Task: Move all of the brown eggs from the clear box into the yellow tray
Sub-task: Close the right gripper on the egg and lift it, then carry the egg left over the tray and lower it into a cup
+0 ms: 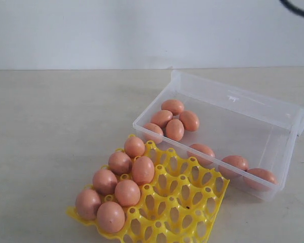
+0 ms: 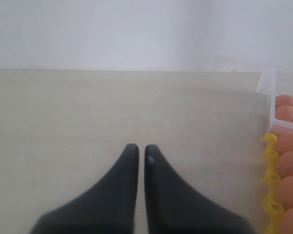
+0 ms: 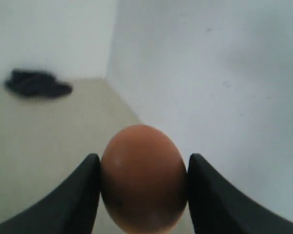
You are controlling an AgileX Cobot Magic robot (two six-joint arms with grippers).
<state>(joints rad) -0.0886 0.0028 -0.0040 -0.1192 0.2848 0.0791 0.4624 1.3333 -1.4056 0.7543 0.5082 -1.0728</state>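
1. Exterior view: the yellow tray [image 1: 192,202] sits at the near edge of the pale tabletop [image 1: 50,126]. 7 brown eggs [image 1: 127,193] stand in the cups along its left side, and the other cups are open.
2. Same view: the clear box [image 1: 253,116] lies just behind the tray and to its right, with its lid folded back. It holds 8 eggs, 5 bunched at the left end and 3 strung along the near wall.
3. Left wrist view: the left fingers [image 2: 131,161] are drawn almost together with only a thin slit between them. They hold nothing and hang over bare tabletop. The tray's rim and a corner of the box, both with eggs, show at the border of the view.
4. Right wrist view: the right fingers [image 3: 85,190] clamp 1 brown egg [image 3: 144,178] from both sides, its long axis upright. A white wall stands behind it. A dark blurred heap [image 3: 36,84] lies far off, and I cannot tell what it is.
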